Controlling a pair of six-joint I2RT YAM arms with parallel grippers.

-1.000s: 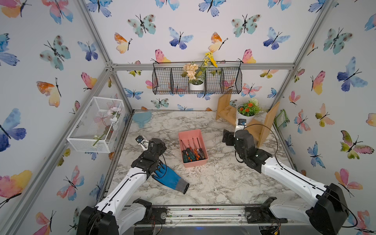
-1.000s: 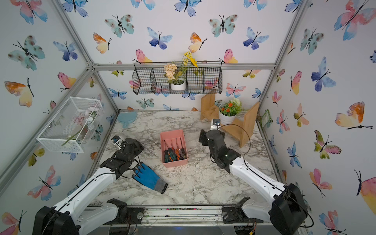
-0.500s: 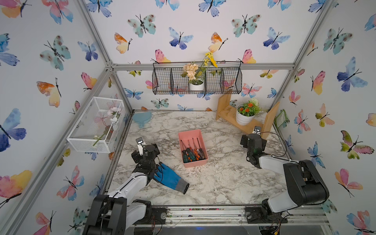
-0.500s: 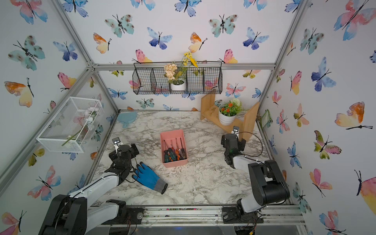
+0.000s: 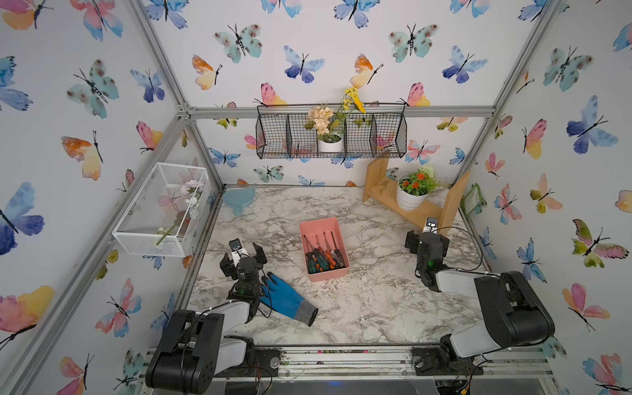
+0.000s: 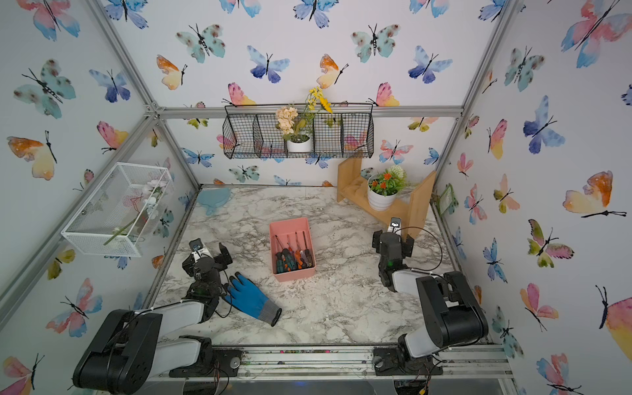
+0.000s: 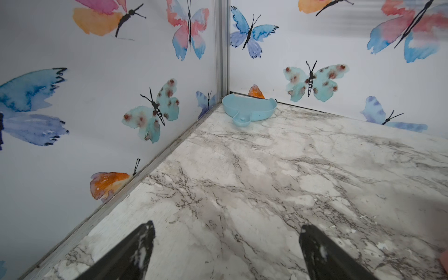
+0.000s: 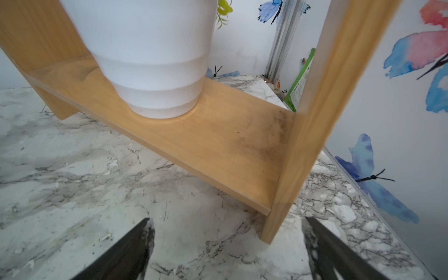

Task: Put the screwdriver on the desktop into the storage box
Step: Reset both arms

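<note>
The salmon-pink storage box (image 5: pixel 337 228) (image 6: pixel 273 232) stands in the middle of the marble desktop (image 5: pixel 376 307) (image 6: pixel 342 307). Several screwdrivers (image 5: pixel 323 258) (image 6: pixel 293 257) lie side by side inside it, handles toward the front. My left gripper (image 5: pixel 242 259) (image 6: pixel 207 258) (image 7: pixel 226 232) is open and empty, low over the desktop at the left, well apart from the box. My right gripper (image 5: pixel 427 241) (image 6: pixel 392 242) (image 8: pixel 226 230) is open and empty at the right, facing the wooden shelf.
A blue glove (image 5: pixel 285 302) (image 6: pixel 251 299) lies beside my left arm. A wooden shelf (image 5: pixel 419 213) (image 8: pixel 218 145) with a white flowerpot (image 5: pixel 408 201) (image 8: pixel 150 60) stands at the back right. A light blue dish (image 5: pixel 238 197) (image 7: pixel 249 110) sits in the back left corner. Wire baskets hang on the walls.
Both arms have folded back toward the front. The right gripper has drawn away from the box to the shelf's end. Both sets of jaws have opened wider.
</note>
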